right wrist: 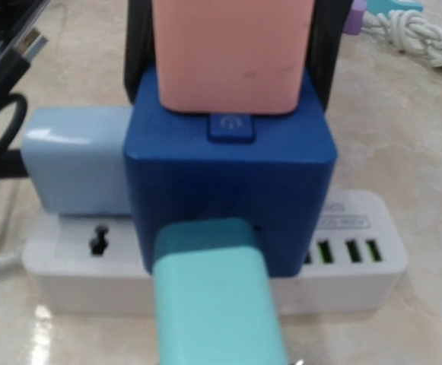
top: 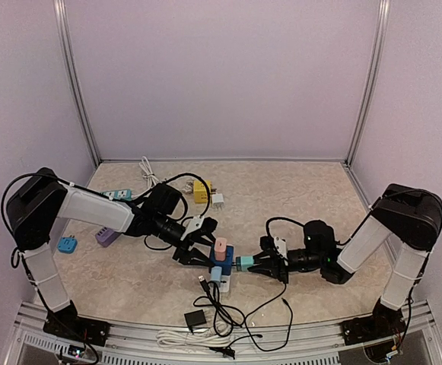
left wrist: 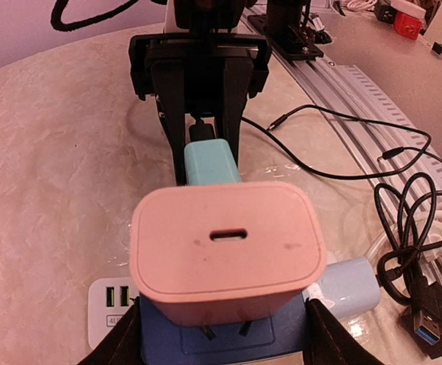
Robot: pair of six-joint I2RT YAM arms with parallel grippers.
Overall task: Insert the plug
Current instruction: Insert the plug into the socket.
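A dark blue cube adapter (right wrist: pixel 228 171) sits on a white power strip (right wrist: pixel 357 266). A pink plug (left wrist: pixel 224 243) stands on top of the cube and a light-blue plug (right wrist: pixel 72 163) sticks out of one side. My left gripper (left wrist: pixel 224 342) is shut on the cube, with a black finger (left wrist: pixel 118 342) against each flank. My right gripper (top: pixel 257 263) is shut on a teal plug (right wrist: pixel 213 304). The teal plug's front end is just short of the cube's side face, and its prongs show. In the left wrist view the teal plug (left wrist: pixel 211 163) shows between the right gripper's black fingers (left wrist: pixel 173 106).
Black cables (top: pixel 221 312) and a black USB lead (left wrist: pixel 422 327) lie near the strip, toward the front rail (top: pixel 205 334). A coiled white cable (top: pixel 194 341) rests on the rail. Yellow (top: pixel 201 190), white (top: pixel 217 201), purple (top: pixel 106 236) and blue (top: pixel 67 245) adapters lie on the left.
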